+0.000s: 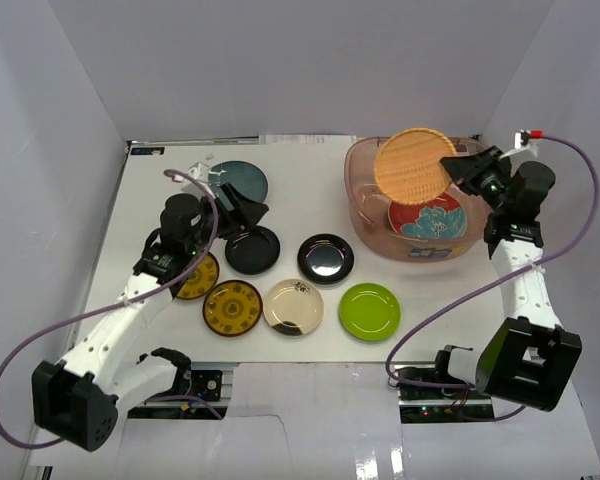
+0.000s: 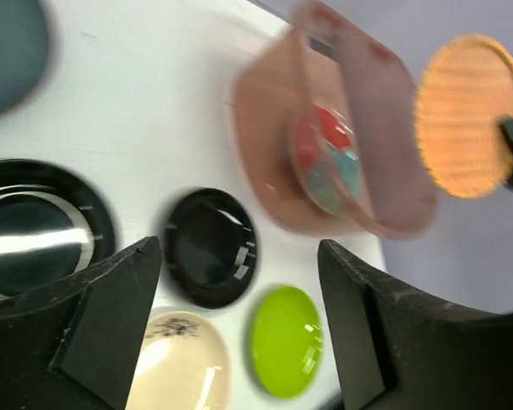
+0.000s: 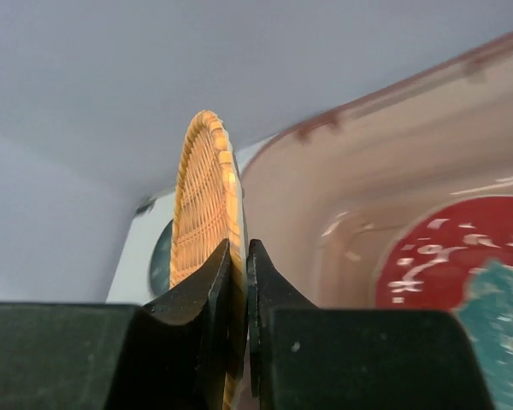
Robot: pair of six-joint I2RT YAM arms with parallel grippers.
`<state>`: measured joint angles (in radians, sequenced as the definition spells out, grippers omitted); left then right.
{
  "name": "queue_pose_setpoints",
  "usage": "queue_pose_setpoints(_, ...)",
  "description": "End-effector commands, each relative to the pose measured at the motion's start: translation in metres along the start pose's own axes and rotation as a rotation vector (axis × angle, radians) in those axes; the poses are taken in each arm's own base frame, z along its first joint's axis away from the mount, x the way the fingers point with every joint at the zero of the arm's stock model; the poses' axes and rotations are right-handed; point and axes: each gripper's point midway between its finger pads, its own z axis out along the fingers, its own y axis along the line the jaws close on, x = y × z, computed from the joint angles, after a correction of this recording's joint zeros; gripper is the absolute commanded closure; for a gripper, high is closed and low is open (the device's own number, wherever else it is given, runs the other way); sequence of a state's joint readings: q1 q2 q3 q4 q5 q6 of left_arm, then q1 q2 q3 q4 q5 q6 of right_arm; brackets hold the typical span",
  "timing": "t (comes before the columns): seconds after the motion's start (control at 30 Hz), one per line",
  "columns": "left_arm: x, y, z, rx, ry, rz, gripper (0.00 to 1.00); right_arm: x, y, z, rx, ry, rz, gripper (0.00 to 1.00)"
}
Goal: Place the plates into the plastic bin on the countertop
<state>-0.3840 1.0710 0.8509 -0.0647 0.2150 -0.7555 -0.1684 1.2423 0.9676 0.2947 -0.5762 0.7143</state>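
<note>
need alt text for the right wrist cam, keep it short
The right gripper pinches the rim of a tan woven plate, which is held on edge. To its right is the pinkish plastic bin, with a red floral plate lying inside.

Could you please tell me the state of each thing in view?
woven plate: held on edge, airborne.
right gripper: shut on woven plate.
left gripper: open, empty.
red floral plate: inside plastic bin.
teal plate: on countertop.
black plates: on countertop.
yellow-brown plates: on countertop.
cream plate: on countertop.
lime green plate: on countertop.
</note>
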Motion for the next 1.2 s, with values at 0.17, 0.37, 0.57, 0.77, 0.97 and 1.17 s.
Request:
queue_pose_setpoints(0.17,0.023,0.135,-0.078,-0.554,-0.113,0.032,0.22,-0.010,-0.129,-0.020,0.449,-0.138,0.040,0.92)
queue_pose_setpoints(0.37,0.041,0.190,-0.096,-0.676,-0.101,-0.150,0.21,0.008,-0.170,-0.020,0.569,-0.107,0.059,0.89)
queue_pose_setpoints(0.57,0.046,0.216,-0.115,-0.795,-0.131,-0.245,0.16,0.030,-0.197,-0.019,0.629,-0.049,0.074,0.78)
queue_pose_setpoints(0.77,0.055,0.237,-0.137,-0.904,-0.164,-0.329,0.11,0.030,-0.195,-0.016,0.613,-0.038,0.080,0.21)
queue_pose_setpoints(0.97,0.063,0.246,-0.144,-0.951,-0.173,-0.399,0.12,0.001,-0.142,-0.009,0.463,-0.077,0.032,0.05)
queue_pose_setpoints(1.17,0.090,0.264,-0.142,-0.988,-0.134,-0.488,0.13,0.008,-0.046,0.009,0.227,-0.048,-0.088,0.06)
